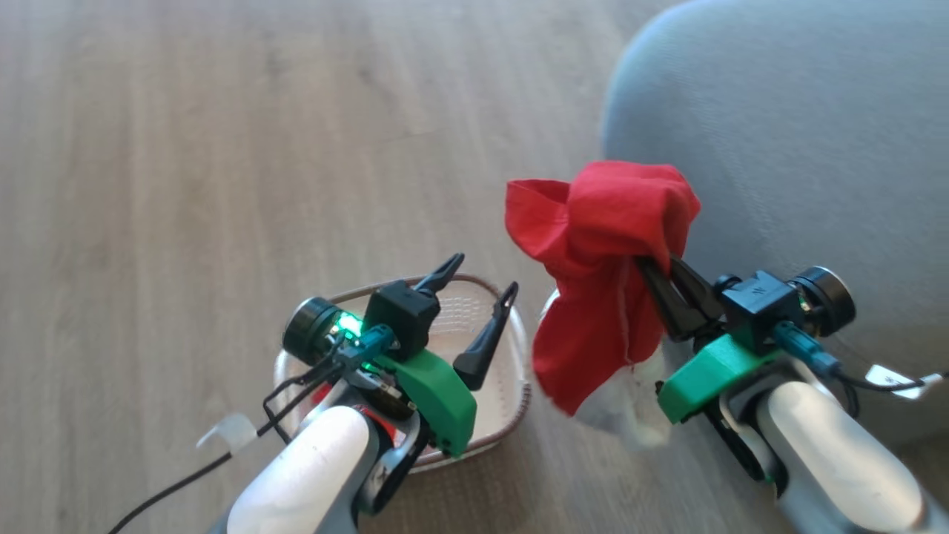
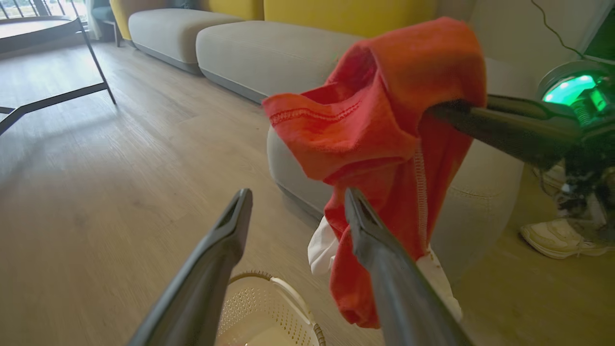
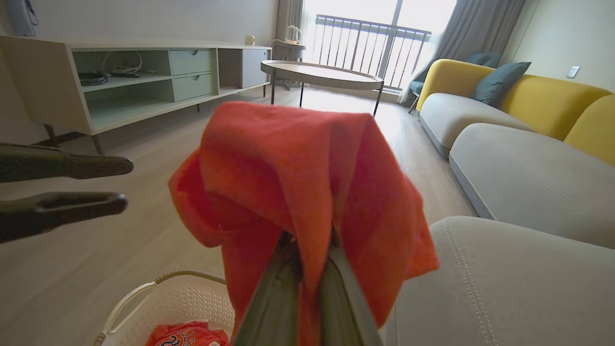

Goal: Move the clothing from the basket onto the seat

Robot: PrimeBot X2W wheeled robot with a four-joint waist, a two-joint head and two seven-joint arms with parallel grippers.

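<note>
Garments (image 1: pixel 604 222) number two: one pinched in right claw (image 1: pixel 656 268), one in basket (image 3: pixel 182 299); left claw (image 1: pixel 483 274) gapes empty.

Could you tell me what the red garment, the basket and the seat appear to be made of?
Red garment: soft matte cloth; it drapes, with stitched hems. Basket: probably cream plastic, with perforated walls. Seat: grey upholstery fabric, with pale stitch lines.

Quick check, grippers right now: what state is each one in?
Left gripper: open, holding nothing.
Right gripper: closed on a red garment, which hangs from its fingers.
</note>
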